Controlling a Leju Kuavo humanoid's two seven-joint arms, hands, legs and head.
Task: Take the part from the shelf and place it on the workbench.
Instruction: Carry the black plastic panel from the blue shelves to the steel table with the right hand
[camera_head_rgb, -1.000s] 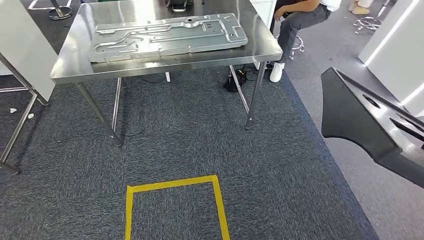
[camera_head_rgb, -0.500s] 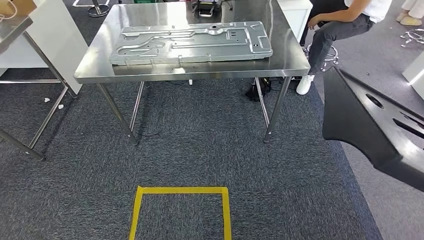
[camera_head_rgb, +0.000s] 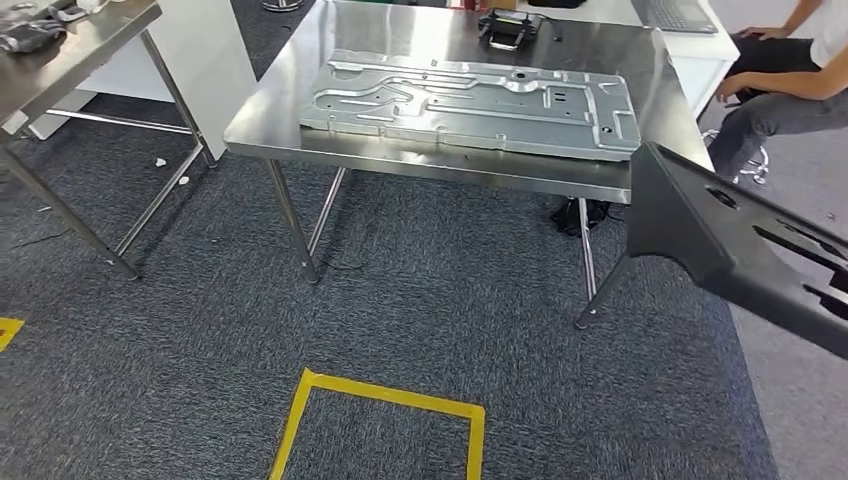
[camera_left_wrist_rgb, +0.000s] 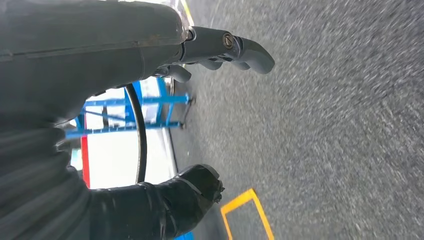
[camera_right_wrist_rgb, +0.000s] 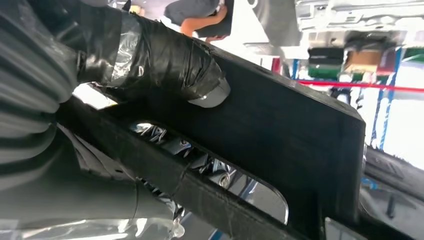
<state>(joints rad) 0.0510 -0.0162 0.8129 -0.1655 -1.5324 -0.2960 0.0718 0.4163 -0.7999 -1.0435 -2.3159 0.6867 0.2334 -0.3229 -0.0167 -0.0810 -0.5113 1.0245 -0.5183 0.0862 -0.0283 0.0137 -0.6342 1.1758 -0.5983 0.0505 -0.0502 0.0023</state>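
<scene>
Holding the black part (camera_head_rgb: 735, 250) in the right hand (camera_right_wrist_rgb: 150, 60), thumb pressed on its flat face and fingers wrapped behind through a slot. Part is in the air at right, just off the front right corner of the steel bench (camera_head_rgb: 290, 110), not on it. Grey metal panel (camera_head_rgb: 470, 100) lies flat on the bench. Left hand (camera_left_wrist_rgb: 210, 50) hangs over carpet, fingers apart, holding nothing. Yellow tape square (camera_head_rgb: 380, 430) on floor, person (camera_head_rgb: 790, 90) seated behind bench.
</scene>
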